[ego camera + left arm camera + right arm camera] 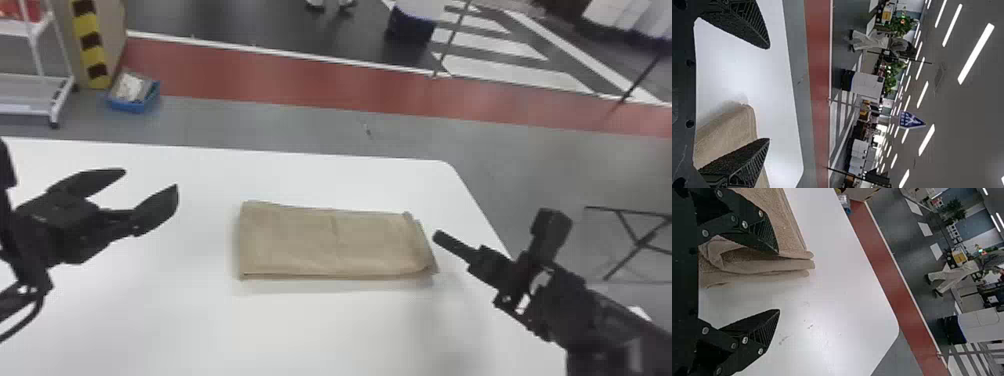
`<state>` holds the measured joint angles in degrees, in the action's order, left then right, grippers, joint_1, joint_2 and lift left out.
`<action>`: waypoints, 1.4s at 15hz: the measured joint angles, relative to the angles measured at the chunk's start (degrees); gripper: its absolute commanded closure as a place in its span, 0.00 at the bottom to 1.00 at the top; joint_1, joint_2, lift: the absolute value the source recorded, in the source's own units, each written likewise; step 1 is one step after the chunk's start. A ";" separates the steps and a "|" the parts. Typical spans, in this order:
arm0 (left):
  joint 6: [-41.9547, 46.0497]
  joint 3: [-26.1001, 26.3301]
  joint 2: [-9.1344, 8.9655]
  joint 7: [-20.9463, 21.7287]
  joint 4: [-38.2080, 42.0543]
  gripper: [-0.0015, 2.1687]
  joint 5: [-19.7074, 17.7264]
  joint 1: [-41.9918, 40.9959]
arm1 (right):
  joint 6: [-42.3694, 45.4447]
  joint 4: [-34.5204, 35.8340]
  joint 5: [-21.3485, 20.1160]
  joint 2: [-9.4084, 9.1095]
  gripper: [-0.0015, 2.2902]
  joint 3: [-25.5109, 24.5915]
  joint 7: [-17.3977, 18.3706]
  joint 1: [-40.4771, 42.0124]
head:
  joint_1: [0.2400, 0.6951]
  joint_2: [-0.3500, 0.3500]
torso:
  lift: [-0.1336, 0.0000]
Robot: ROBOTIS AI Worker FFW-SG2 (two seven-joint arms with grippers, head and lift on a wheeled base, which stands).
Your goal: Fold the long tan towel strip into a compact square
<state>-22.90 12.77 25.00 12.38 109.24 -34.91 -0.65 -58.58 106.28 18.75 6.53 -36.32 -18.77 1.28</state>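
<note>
My left arm (25,250) comes in at the left edge of the head view, its gripper (151,180) aimed inward with the two black fingers spread wide. My right arm (610,320) reaches in from the lower right corner, slanting inward and forward. Its gripper (439,236) looks nearly edge-on from my head camera — one finger lining up over the other — but the right wrist view shows both fingers well apart, tips separated, gripping nothing.
</note>
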 measured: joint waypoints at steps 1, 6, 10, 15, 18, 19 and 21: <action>0.02 0.01 0.13 0.01 0.00 0.02 -0.01 0.05 | -0.21 0.14 1.00 0.27 0.04 -1.05 -0.33 0.21 | 1.00 0.00 | 0.07; 0.08 0.67 -0.13 -0.50 0.02 0.02 -0.25 -0.16 | -0.47 1.36 2.11 0.84 0.06 -3.19 -2.15 1.08 | 1.00 0.00 | 0.07; -0.71 4.90 -2.87 -3.29 0.07 0.02 0.35 -0.54 | 0.54 4.39 4.17 0.79 0.06 -5.50 -3.27 4.11 | 1.00 0.00 | 0.07; -3.60 11.66 -9.38 -8.31 -4.95 0.10 5.94 3.34 | 1.15 8.38 8.53 0.55 0.06 -10.11 -4.24 8.22 | 1.00 0.00 | 0.07; -5.12 14.59 -12.32 -11.66 -9.85 0.11 10.92 6.20 | 1.24 10.83 9.76 0.20 0.06 -11.51 -4.49 10.04 | 1.00 0.00 | 0.07; -6.56 15.06 -12.84 -12.14 -11.18 0.13 11.43 6.99 | 1.35 11.47 9.83 0.08 0.06 -11.81 -4.67 10.52 | 1.00 0.00 | 0.07; -7.98 15.65 -13.29 -12.49 -12.92 0.14 12.16 7.85 | 1.62 12.19 9.88 -0.18 0.06 -12.25 -4.97 11.14 | 1.00 0.00 | 0.07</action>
<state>-30.88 28.42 11.71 -0.10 96.32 -22.75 7.20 -56.95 118.46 28.64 6.35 -48.57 -23.74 12.42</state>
